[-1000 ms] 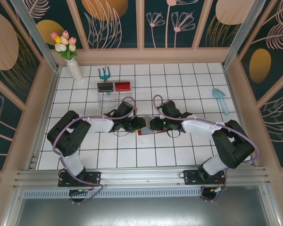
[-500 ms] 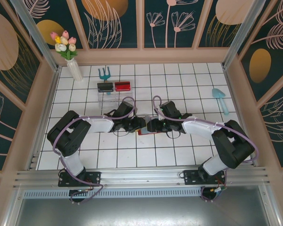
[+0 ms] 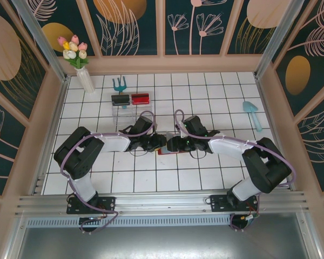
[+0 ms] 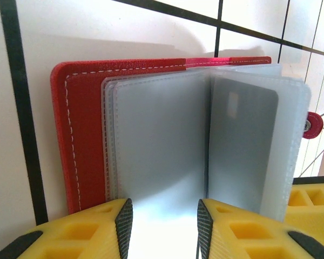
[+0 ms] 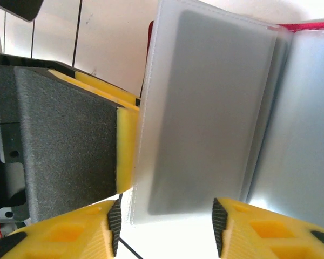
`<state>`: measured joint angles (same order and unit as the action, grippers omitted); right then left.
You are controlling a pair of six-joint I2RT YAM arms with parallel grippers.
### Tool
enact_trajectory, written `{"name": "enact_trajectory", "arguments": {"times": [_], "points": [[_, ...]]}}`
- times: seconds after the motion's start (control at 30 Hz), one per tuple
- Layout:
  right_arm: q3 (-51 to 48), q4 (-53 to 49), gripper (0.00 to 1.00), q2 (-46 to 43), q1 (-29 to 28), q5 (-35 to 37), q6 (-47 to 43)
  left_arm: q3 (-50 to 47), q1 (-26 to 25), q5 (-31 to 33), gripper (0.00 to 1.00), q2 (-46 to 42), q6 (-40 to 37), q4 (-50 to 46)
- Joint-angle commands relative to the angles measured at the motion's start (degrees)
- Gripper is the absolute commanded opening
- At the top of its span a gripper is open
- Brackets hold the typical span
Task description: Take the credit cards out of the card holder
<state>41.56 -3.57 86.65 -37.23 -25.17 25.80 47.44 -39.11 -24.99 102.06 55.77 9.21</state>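
Note:
The red card holder (image 4: 81,135) lies open on the white tiles, its grey-blue pockets (image 4: 162,140) fanned up and its red tab (image 4: 312,125) at the right. A greyish credit card (image 4: 240,148) sits inside one raised pocket, and the same card (image 5: 210,108) faces the right wrist camera. The dark card is hidden. My left gripper (image 4: 164,232) is open, jaws straddling the bottom edge of the pockets. My right gripper (image 5: 166,229) is open just below the pocket with the card. From above, left gripper (image 3: 160,141) and right gripper (image 3: 171,143) meet over the holder (image 3: 164,152).
A black tray (image 3: 119,100) and a red tray (image 3: 140,99) rest on a clear stand (image 3: 121,112) behind the left arm. A flower vase (image 3: 85,78) and teal fork (image 3: 119,83) stand far left, and a teal trowel (image 3: 251,110) lies far right. Walls enclose the floor.
My right gripper has slid a little to the left, closing in on the left gripper over the holder. The left arm has barely moved.

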Motion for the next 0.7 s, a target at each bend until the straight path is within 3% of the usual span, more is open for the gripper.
{"name": "enact_trajectory", "arguments": {"times": [0.0, 0.23, 0.67], "points": [[-0.5, -0.1, 0.47, 0.5, 0.1, 2.4, -0.1, -0.7, 0.0, 0.2, 0.4, 0.1, 0.4, -1.0], [-0.9, -1.9, 0.4, -0.2, 1.3, 6.1, 0.6, -0.7, 0.0, 0.2, 0.4, 0.2, 0.3, -1.0], [-0.2, -3.3, 0.38, -0.1, 1.7, 8.0, 0.1, -0.4, 0.1, 1.4, 0.4, -0.8, -0.3, -2.4]]}}
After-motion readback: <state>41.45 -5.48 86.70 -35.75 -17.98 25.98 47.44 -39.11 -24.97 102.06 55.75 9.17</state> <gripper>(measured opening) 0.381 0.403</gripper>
